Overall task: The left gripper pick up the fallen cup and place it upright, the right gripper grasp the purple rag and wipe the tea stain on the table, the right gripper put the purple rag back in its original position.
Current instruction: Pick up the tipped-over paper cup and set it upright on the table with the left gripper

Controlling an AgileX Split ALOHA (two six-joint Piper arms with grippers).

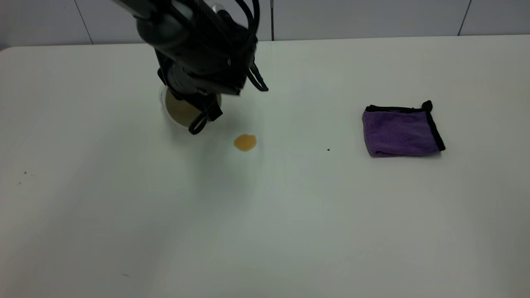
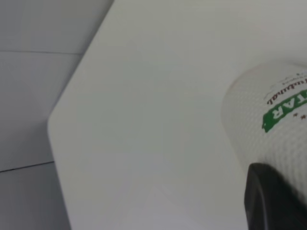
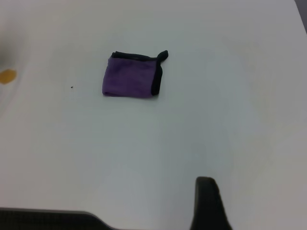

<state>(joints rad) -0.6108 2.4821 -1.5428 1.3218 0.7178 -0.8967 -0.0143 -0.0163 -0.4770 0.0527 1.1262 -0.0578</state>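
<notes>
the left gripper [image 1: 198, 109] hangs low over the cup [image 1: 176, 109] at the far left-centre of the white table [image 1: 124, 215], its bulk covering most of the cup so that only the cream-stained mouth shows, facing the camera; whether the cup lies on its side or is being tipped cannot be told. the left wrist view shows the cup's textured white wall and green band close against one black finger [image 2: 268, 201], and the jaws are shut, but whether they hold the cup by its thin wall cannot be told. the tea stain [image 1: 245, 142] sits just beside the cup, toward the table's middle. the purple rag [image 1: 401, 132] lies folded flat well apart to the right, untouched. the right gripper is out of the exterior view; its wrist view looks down on the rag from a distance and shows only one finger [image 3: 207, 203], so its jaws cannot be judged. the paper cup looks light and easily crushed, likely to roll; a gentle hold across the mid-wall would suit it. the rag looks soft and limp, best pinched at the thick folded edge
</notes>
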